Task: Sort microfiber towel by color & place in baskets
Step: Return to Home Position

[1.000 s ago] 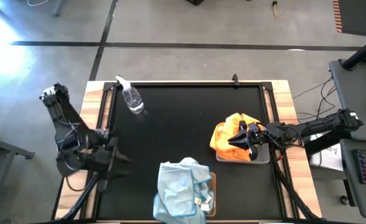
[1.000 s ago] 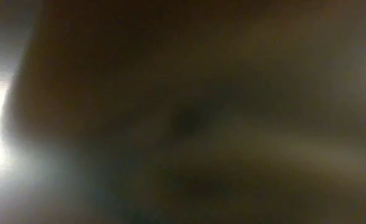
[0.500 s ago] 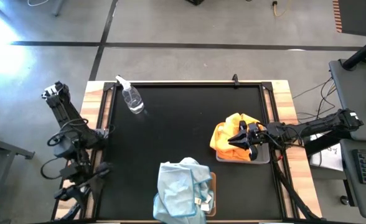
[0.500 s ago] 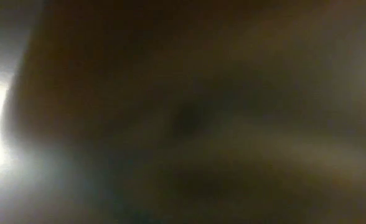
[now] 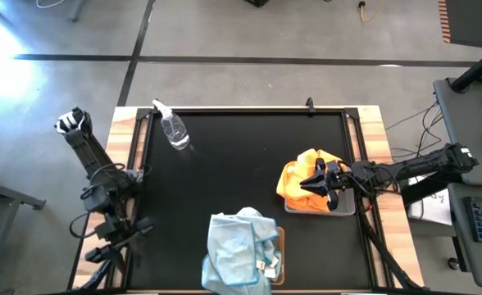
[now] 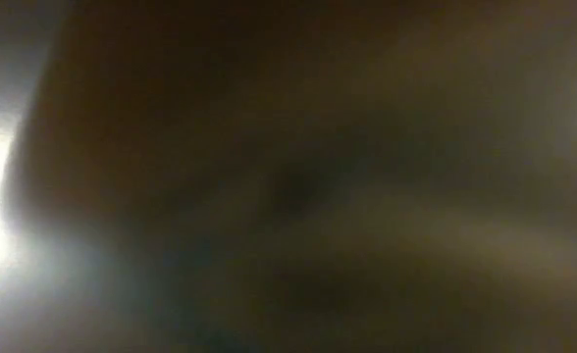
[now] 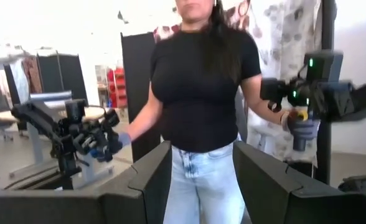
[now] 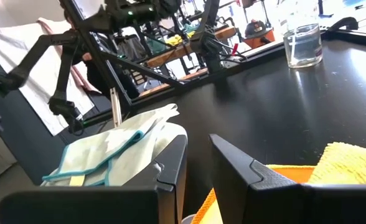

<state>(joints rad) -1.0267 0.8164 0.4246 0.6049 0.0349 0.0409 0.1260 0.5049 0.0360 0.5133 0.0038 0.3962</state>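
**As both trays hold their cloths, only the arms need parking**

When I look from above, the orange towels (image 5: 297, 176) lie heaped in the grey tray (image 5: 343, 210) on the right side of the table (image 5: 225, 164). The right gripper (image 5: 315, 184) hangs directly over this heap and points toward the table's middle. The blue towels (image 5: 237, 246) cover the tan tray (image 5: 281, 244) at the front edge, between the two arms, and the pile spills over the tray's sides. The spray bottle (image 5: 174, 129) is near the back left corner, well apart from both trays. The left arm (image 5: 93, 176) is bent over the table's left edge.

The low view gives me only a dark blur, so I read nothing from it.

In the left wrist view, the left gripper (image 7: 201, 165) has its fingers moderately apart and empty, and it faces a person (image 7: 201, 81) beyond the table.

In the right wrist view, the fingers (image 8: 167, 168) are nearly shut with nothing between them, and orange cloth lies just below. I judge the right arm must pull back toward its own side, away from the heap, without catching the cloth.
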